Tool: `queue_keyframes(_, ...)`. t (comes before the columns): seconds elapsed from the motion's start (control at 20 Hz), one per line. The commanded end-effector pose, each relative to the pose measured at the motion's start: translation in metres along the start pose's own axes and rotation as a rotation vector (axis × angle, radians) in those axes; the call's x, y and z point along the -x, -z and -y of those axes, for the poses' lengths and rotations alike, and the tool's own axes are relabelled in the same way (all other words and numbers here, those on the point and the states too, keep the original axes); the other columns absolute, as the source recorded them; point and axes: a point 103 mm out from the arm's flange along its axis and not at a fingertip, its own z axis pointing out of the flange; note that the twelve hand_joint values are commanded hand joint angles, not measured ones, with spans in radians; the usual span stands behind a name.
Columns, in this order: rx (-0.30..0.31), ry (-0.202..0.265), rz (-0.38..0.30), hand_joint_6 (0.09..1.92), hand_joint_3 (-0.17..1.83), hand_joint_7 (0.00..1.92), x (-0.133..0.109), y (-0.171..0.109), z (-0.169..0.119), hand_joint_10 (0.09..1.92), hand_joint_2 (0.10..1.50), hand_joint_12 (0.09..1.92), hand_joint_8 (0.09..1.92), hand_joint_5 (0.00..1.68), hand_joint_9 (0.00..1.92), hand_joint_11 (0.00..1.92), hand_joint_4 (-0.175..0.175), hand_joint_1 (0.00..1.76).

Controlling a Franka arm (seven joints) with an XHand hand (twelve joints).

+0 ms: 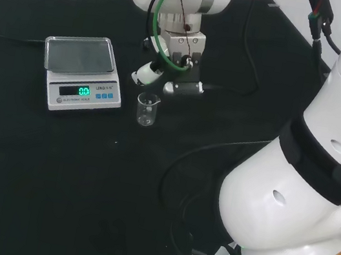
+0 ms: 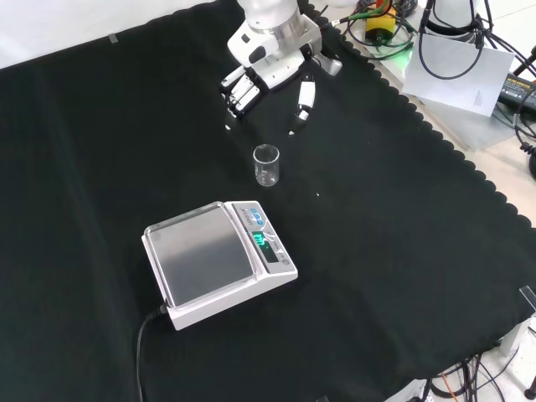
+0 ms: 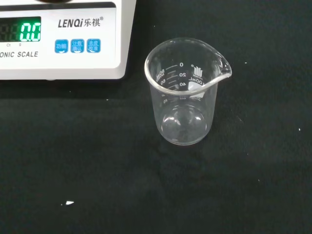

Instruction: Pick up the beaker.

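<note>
A small clear glass beaker (image 2: 266, 164) stands upright on the black-clothed worktop (image 2: 402, 251), apart from everything. The robot hand (image 2: 266, 84) hovers just beyond it, higher in the front view, fingers (image 2: 239, 92) and thumb (image 2: 301, 105) spread apart and holding nothing. A white scale (image 2: 218, 261) sits near the beaker on its opposite side.

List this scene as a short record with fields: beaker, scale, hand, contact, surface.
beaker: clear beaker, upright on the cloth, looks empty in the wrist view
scale: white scale beside the beaker, nothing on its pan, display lit
hand: hand, fingers spread, just beyond the beaker in the front view
contact: none, hand and beaker apart
surface: black cloth
</note>
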Motion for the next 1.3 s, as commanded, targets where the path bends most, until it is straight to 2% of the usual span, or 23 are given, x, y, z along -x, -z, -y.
queue_keyframes(0.05, -0.039, -0.004, -0.004, 0.17, 0.44, 0.20, 0.008, -0.021, -0.002, 0.86, 0.76, 1.46, 0.79, 0.27, 0.37, 0.00, -0.030, 0.65)
queue_keyframes(0.5, -0.074, 0.007, -0.012, 0.17, 0.44, 0.20, -0.003, -0.037, -0.015, 0.87, 0.76, 1.45, 0.79, 0.27, 0.36, 0.00, -0.031, 0.65)
queue_keyframes(0.7, -0.117, 0.022, -0.014, 0.14, 0.42, 0.13, -0.009, -0.042, -0.019, 0.86, 0.75, 1.33, 0.79, 0.26, 0.08, 0.00, -0.029, 0.65)
queue_keyframes(0.8, -0.128, 0.023, -0.009, 0.13, 0.41, 0.10, -0.011, -0.044, -0.019, 0.81, 0.74, 1.27, 0.78, 0.26, 0.02, 0.00, -0.028, 0.65)
queue_keyframes(1.3, -0.170, 0.016, -0.009, 0.11, 0.39, 0.09, -0.009, -0.058, -0.011, 0.84, 0.72, 1.25, 0.76, 0.26, 0.00, 0.00, -0.027, 0.65)
